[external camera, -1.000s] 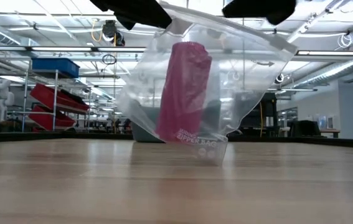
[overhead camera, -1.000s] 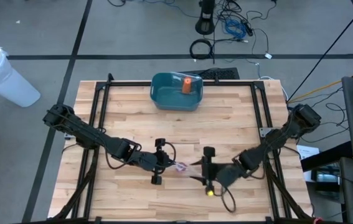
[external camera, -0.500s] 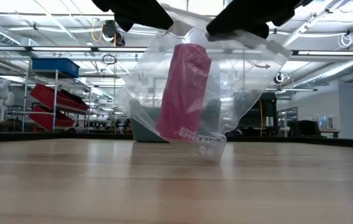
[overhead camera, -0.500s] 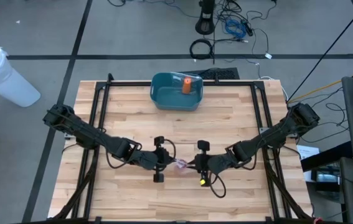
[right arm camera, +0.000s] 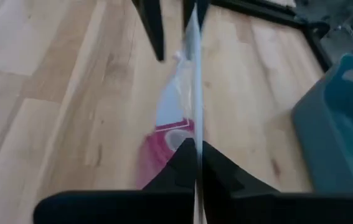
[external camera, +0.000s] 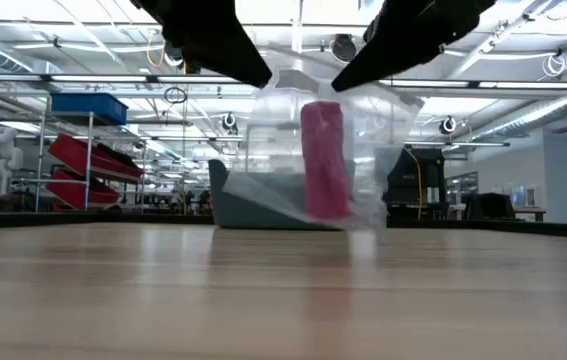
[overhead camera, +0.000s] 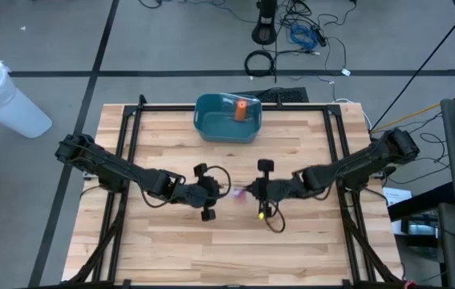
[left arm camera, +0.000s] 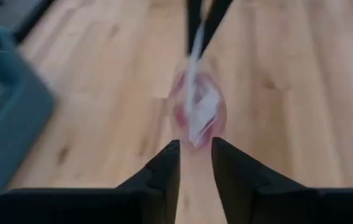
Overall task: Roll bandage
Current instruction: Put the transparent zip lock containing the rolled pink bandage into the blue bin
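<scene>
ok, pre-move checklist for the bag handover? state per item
1. Right hand shut on the clear plastic zipper bag edge: ok.
2. Left hand released the bag: ok, fingers apart, bag ahead of them.
3. Pink rolled bandage inside the bag: ok, upright.
4. Bag off the wooden table: cannot tell, its bottom hangs near the surface.
5. Teal plastic bin apart from both arms: ok.

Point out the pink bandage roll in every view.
High view: pink bandage roll between the two grippers, table centre.
Low view: upright in the clear bag, mid-frame.
Left wrist view: beyond the fingers.
Right wrist view: beside the fingers.
Shared landmark: blue bin.
</scene>
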